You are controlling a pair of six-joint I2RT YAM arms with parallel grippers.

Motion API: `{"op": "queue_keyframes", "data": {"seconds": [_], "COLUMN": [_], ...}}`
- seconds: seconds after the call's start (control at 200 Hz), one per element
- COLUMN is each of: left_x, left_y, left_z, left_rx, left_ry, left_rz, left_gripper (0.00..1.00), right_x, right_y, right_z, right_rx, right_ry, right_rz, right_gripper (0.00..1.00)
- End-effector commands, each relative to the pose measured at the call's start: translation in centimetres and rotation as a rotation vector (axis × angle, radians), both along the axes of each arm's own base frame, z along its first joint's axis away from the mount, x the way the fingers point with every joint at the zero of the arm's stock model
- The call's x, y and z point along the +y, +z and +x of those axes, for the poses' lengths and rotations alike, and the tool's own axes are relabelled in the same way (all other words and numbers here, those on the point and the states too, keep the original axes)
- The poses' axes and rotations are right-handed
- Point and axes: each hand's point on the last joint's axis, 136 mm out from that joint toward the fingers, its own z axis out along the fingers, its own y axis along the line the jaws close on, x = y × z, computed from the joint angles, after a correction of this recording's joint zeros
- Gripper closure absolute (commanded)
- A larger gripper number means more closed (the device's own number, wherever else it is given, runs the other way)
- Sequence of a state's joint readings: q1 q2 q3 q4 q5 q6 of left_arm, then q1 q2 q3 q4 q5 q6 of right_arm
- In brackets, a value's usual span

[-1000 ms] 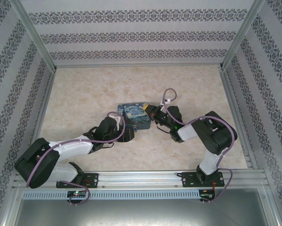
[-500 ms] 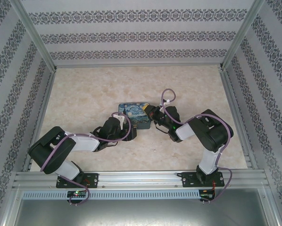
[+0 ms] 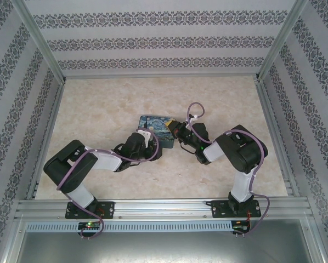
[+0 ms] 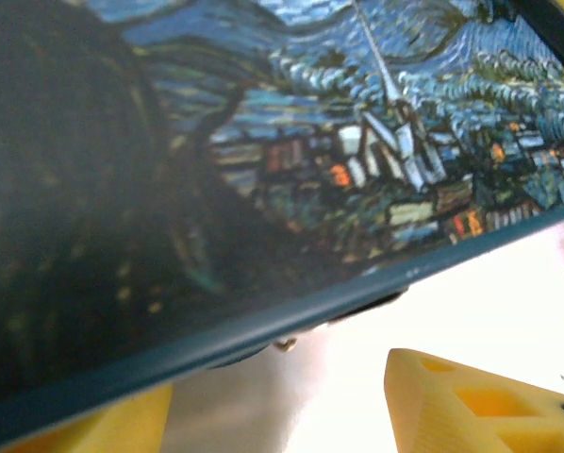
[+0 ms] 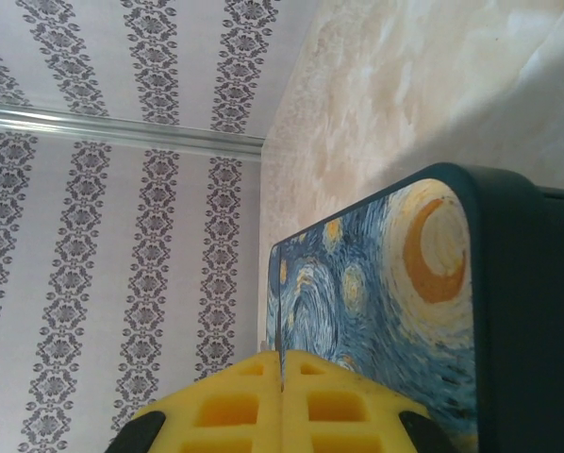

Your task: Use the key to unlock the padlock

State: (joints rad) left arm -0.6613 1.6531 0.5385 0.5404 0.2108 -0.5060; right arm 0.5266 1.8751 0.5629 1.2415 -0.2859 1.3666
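Note:
The dark box with the Starry Night print lies mid-table between both grippers. My left gripper sits at its near edge; in the left wrist view its yellow fingers stand apart, open, just under the box's rim. A small metal bit hangs below that rim; I cannot tell whether it belongs to the padlock. The left gripper hides the padlock in the top view. My right gripper is at the box's right end, shut on the thin grey key, seen edge-on.
Aluminium rails and patterned walls enclose the marbled table. Purple cables loop over both arms. Open tabletop lies behind and to the left of the box.
The left arm folded its elbow inward and brought its gripper closer against the box's near edge. The box shifted slightly toward the back; the right gripper barely moved.

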Motion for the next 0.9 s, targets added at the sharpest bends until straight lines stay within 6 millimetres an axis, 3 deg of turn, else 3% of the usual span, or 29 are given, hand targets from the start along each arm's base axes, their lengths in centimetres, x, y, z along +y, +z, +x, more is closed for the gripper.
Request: {"op": "queue_keyframes", "data": {"seconds": [0.0, 0.185, 0.345, 0.435, 0.714, 0.894], "left_x": [-0.1, 1.7, 4.1, 4.5, 0.8, -2.5], "left_y": [-1.0, -1.3, -0.6, -0.1, -0.5, 1.3], "left_z": [1.1, 2.3, 2.9, 3.2, 3.3, 2.4], "left_rx": [-0.049, -0.111, -0.179, -0.202, -0.156, -0.112], "left_ry": [0.004, 0.078, 0.157, 0.165, 0.032, -0.088], "left_rz": [0.067, 0.173, 0.263, 0.286, 0.203, 0.055], "left_gripper": [0.4, 0.4, 0.39, 0.39, 0.39, 0.39], "right_x": [-0.4, -0.8, -0.8, -0.7, -0.8, -0.9], "right_y": [-1.1, -1.2, -1.2, -1.3, -1.9, -2.1], "right_z": [0.1, 0.0, 0.0, 0.1, 0.0, 0.0], "right_rx": [0.023, 0.026, 0.027, 0.028, 0.043, 0.045], "right_ry": [-0.003, -0.011, -0.008, -0.006, -0.009, -0.009], "right_rz": [-0.008, -0.01, -0.009, -0.01, -0.013, -0.019], "right_gripper": [1.0, 1.0, 1.0, 1.0, 1.0, 1.0]}}
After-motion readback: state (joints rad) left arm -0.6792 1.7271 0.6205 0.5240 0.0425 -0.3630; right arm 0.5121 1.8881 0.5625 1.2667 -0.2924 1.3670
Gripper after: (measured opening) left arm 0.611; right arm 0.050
